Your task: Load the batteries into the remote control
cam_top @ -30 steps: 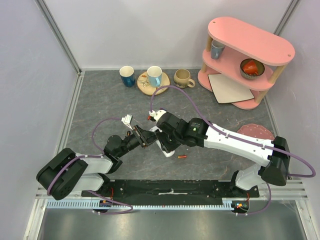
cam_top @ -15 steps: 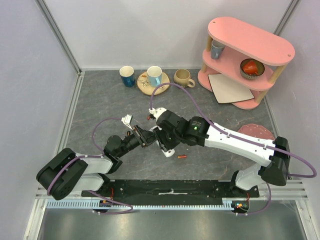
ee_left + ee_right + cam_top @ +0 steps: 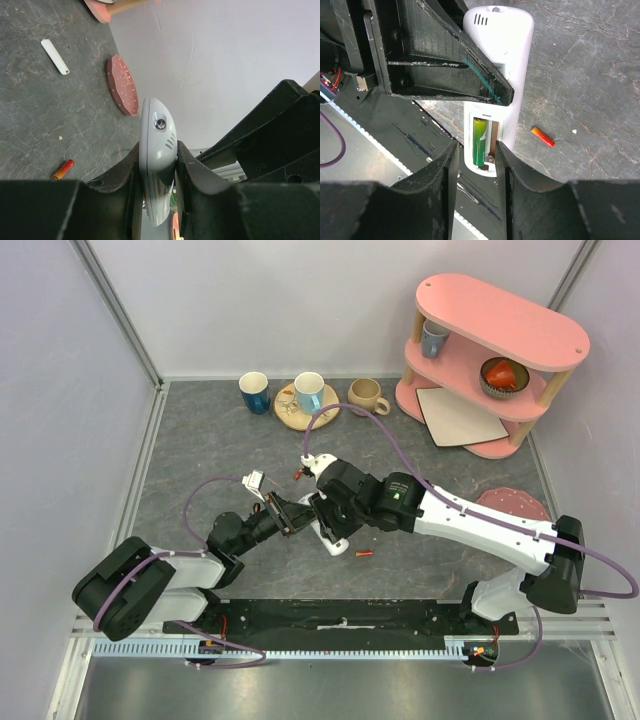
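Note:
My left gripper [image 3: 158, 150] is shut on the white remote control [image 3: 157, 145] and holds it, battery bay up, above the table. In the right wrist view the remote control [image 3: 497, 45] shows its open battery bay. A green battery [image 3: 479, 141] lies in the bay's left slot, and the slot beside it is bare. My right gripper [image 3: 476, 150] hovers open just over that bay, nothing between its fingers. A red-orange battery [image 3: 542, 136] lies on the grey table to the right of the remote, the same battery [image 3: 365, 554] showing in the top view near both grippers [image 3: 305, 515].
A narrow white strip [image 3: 55, 56] lies loose on the table. A pink dotted disc [image 3: 510, 502] sits at the right. At the back stand a pink shelf [image 3: 495, 360] with a white card [image 3: 458, 417], and three cups [image 3: 309, 392] in a row.
My right arm's wrist has risen slightly from the remote. The left arm and the remote have stayed put.

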